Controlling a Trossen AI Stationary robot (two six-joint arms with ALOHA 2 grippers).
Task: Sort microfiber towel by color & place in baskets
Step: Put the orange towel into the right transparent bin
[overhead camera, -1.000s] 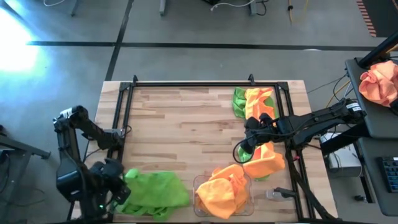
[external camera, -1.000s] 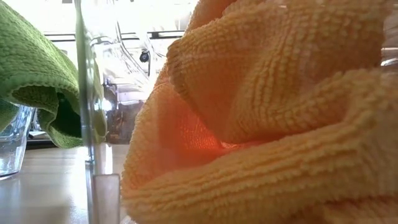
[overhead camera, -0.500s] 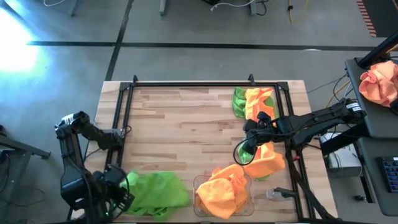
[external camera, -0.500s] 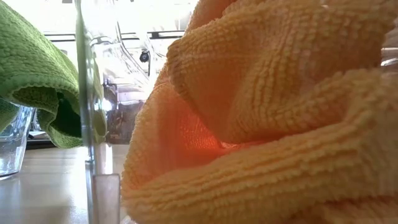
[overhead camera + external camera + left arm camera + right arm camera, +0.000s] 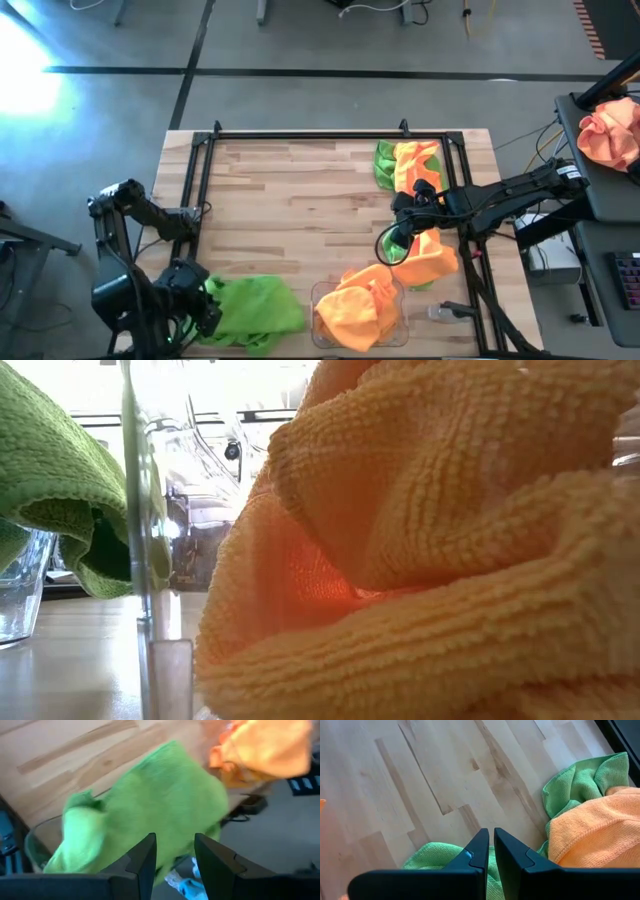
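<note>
Towels lie sorted at six o'clock on the counter (image 5: 290, 190): green towels (image 5: 255, 310) heaped over one basket (image 5: 35, 837), orange towels (image 5: 362, 305) in the other basket (image 5: 322, 330). Unsorted pile (image 5: 408, 165) waits at two o'clock.

Right pincer (image 5: 398, 232), fingers clenched on nothing, hovers above the towels. Left pincer (image 5: 205, 305) hangs released.

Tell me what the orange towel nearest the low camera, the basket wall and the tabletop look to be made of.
Orange towel: soft looped pile, matte, rows of tiny nubs showing; likely microfiber. Basket wall: hard, see-through and glossy, the room showing through; probably clear plastic. Tabletop: pale wood in joined strips with visible grain, smooth with a slight sheen; likely butcher-block, finish uncertain.
</note>
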